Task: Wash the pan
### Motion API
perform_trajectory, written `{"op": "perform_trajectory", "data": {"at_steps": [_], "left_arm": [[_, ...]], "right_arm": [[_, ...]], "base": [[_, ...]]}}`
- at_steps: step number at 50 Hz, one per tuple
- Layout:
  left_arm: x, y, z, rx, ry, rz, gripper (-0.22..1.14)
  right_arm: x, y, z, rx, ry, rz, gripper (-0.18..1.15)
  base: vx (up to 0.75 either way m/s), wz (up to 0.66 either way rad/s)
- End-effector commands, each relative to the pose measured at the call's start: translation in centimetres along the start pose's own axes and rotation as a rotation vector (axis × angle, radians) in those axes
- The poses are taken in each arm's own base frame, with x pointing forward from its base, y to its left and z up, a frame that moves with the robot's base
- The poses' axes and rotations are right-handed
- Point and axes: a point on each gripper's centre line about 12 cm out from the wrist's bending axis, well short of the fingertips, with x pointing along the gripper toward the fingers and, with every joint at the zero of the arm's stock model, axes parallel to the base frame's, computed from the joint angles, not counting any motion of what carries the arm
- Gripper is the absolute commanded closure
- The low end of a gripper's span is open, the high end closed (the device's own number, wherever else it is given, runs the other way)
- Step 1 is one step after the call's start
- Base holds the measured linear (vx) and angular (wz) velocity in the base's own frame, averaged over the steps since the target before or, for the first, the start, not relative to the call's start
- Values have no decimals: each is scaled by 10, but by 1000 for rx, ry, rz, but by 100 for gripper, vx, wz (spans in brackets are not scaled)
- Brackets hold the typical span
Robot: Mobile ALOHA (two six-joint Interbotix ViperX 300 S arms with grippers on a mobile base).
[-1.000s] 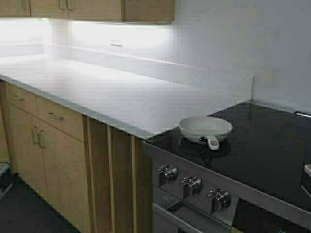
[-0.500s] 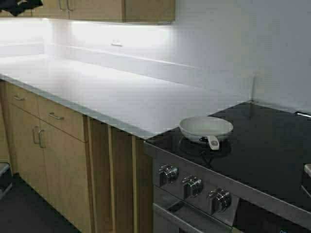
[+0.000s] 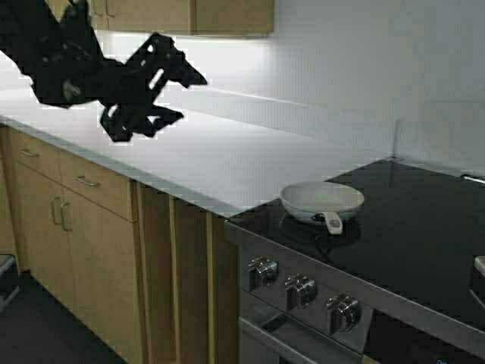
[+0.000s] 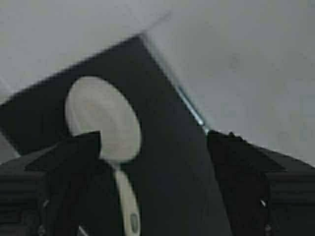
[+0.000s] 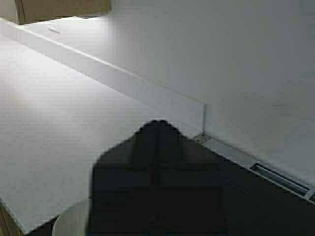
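The white pan sits upright on the black cooktop, near its front left corner, with its short handle pointing toward the stove's front. My left gripper hangs open and empty in the air above the countertop, well to the left of the pan and higher than it. The left wrist view shows the pan far ahead, between the spread fingers, with nothing held. My right gripper is shut with nothing in it, and the pan's rim shows just left of it.
A long white countertop runs left of the cooktop, backed by a white wall. Wooden drawers and doors stand below it, with upper cabinets above. Three stove knobs line the oven's front panel.
My left arm has swung into the high view from the upper left and now reaches over the countertop with its gripper open. The pan has not moved.
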Motion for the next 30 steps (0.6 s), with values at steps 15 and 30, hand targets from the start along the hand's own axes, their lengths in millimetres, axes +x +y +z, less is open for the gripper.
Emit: {"op": "perform_trajectory", "data": {"at_steps": [15, 30], "left_arm": [[81, 38, -78, -196, 94, -94, -6], [118, 41, -118, -258, 159, -106, -6]], "right_arm": [[2, 0, 2, -2, 0, -1, 91], [2, 0, 0, -2, 3, -1, 91]], "base": [[0, 0], [0, 0]]}}
